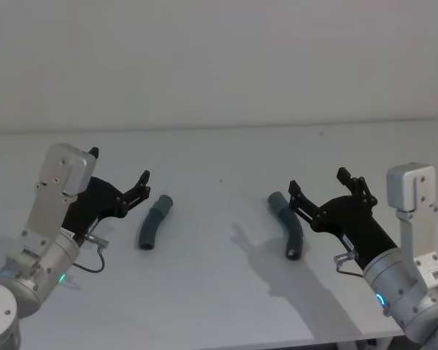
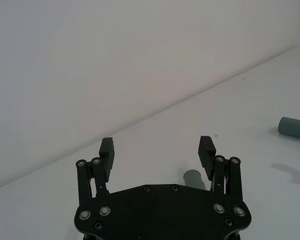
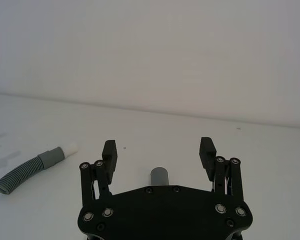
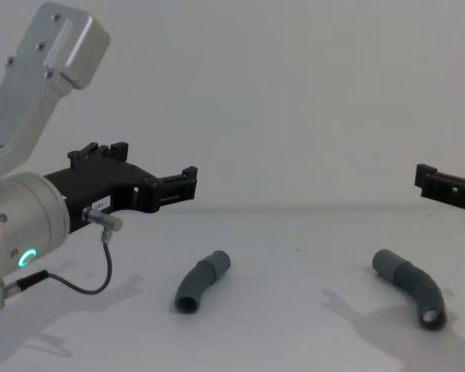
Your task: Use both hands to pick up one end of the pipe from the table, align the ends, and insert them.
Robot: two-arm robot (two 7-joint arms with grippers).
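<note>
Two short grey bent tubes lie on the white counter, well apart. The left pipe is the one to steer by. It lies with one end towards the robot and its bend bowing left. The right wrist view shows it as ribbed along one half, with a smooth collar and a white tip at its other end. The right pipe lies a good way to the right of the left pipe at much the same depth. It curves the opposite way, and its dark hollow end faces the robot.

The left end effector hangs in the air just left of the left pipe, raised above it and touching nothing. Its two black fingers are spread wide and point away from the robot. From its own wrist camera, one end of the left pipe peeks out below, close to one finger. In the chest view it floats clear above the counter.

The right end effector is far to the right of the left pipe, held up over the right pipe's far end. It is likewise spread wide and holds nothing. Its wrist camera looks down between the fingers onto a grey tube end.
</note>
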